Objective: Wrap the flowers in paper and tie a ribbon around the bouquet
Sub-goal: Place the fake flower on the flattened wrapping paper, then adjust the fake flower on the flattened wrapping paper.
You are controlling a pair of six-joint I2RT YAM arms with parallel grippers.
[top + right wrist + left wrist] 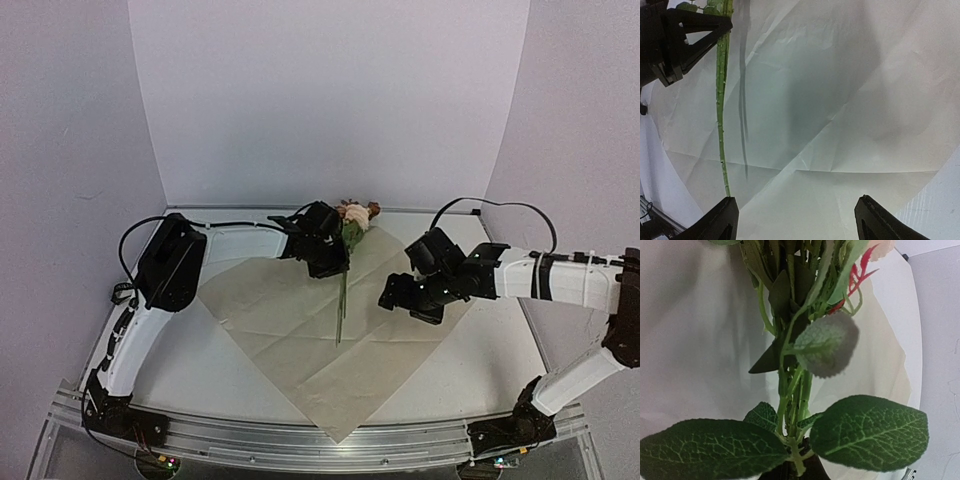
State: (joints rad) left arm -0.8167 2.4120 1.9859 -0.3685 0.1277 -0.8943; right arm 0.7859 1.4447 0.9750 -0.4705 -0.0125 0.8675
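Note:
The paper lies flat as a large creased tan sheet, one corner pointing at the table's near edge. The flowers are held above it, blooms at the far side and thin green stems running toward me. My left gripper is shut on the flowers just below the leaves. In the right wrist view a stem casts its shadow on the paper. My right gripper hovers open over the paper's right half, nothing between its fingers. The ribbon is out of view.
White walls close the table in at the back and sides. A metal rail runs along the near edge between the arm bases. The left gripper's black body shows at the top left of the right wrist view.

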